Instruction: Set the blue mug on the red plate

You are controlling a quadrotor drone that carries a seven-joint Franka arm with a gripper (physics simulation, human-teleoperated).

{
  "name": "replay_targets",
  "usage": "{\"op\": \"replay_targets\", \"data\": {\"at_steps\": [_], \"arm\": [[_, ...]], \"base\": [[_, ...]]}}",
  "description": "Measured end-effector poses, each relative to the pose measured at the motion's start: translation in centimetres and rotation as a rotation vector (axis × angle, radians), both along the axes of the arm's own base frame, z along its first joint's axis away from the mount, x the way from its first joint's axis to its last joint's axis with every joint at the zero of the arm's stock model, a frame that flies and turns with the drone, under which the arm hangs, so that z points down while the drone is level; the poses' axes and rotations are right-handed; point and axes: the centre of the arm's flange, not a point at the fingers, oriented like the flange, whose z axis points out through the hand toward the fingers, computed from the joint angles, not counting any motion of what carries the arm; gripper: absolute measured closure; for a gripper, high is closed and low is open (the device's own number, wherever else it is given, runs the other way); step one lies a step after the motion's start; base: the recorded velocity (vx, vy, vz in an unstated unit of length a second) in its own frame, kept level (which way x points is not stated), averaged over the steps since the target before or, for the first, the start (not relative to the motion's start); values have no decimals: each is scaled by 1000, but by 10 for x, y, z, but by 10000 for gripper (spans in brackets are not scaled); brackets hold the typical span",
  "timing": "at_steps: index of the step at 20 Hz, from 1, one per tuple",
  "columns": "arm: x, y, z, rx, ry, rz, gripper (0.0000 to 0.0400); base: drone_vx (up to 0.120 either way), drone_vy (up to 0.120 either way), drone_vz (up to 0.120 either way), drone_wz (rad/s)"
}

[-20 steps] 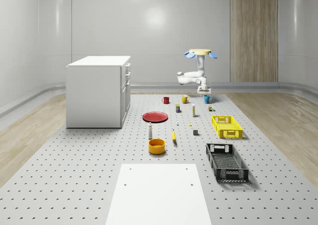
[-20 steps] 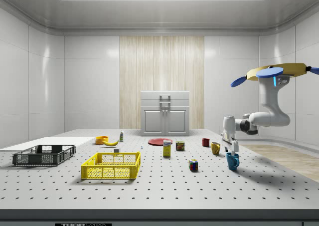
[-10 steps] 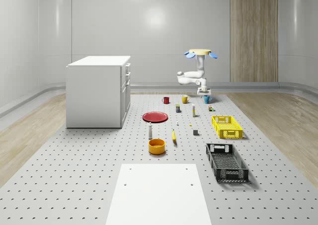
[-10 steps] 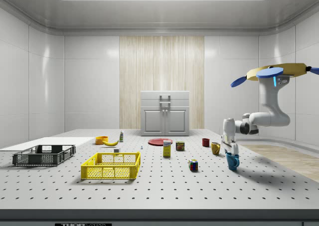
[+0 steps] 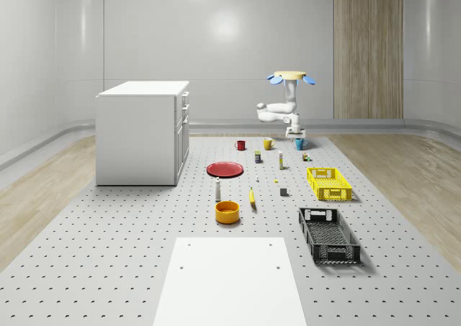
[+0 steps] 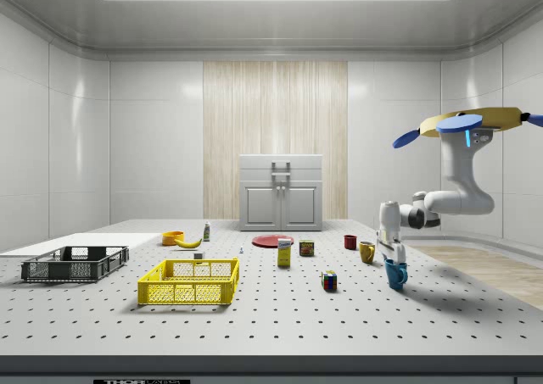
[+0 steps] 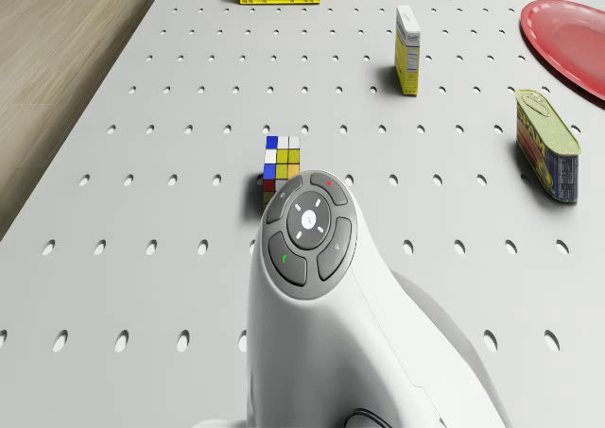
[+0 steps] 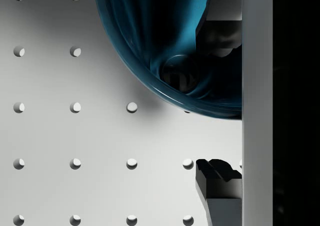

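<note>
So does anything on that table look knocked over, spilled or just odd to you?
Nothing looks spilled or broken. The tin can lies on its side near the red plate. The blue mug stands upright under the gripper.

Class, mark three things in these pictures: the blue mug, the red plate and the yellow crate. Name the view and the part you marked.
blue mug (image 6: 395,274): side view, on its outer wall.
red plate (image 5: 225,169): whole-scene view, middle of its flat face.
yellow crate (image 6: 188,292): side view, on the near mesh wall.
</note>
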Motion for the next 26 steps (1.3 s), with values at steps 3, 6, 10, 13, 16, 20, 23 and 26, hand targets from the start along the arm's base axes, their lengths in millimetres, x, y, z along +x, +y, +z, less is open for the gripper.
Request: {"op": "replay_targets", "data": {"at_steps": [3,6,10,13,16,20,23,26], "arm": [[0,0,0,0,0,0,233],[0,0,0,0,0,0,268],[0,0,0,0,0,0,288],[0,0,-4,0,0,0,295],[0,0,-12,0,0,0,297],[0,0,-19,0,0,0,299],[0,0,-21,0,0,0,300],[0,0,-23,0,0,0,300]], "base": [[0,0,0,0],[0,0,0,0],[0,0,0,0],[0,0,40,0],[93,-67,120,0],[120,-120,120,0],[120,-120,120,0],[120,-120,120,0]]}}
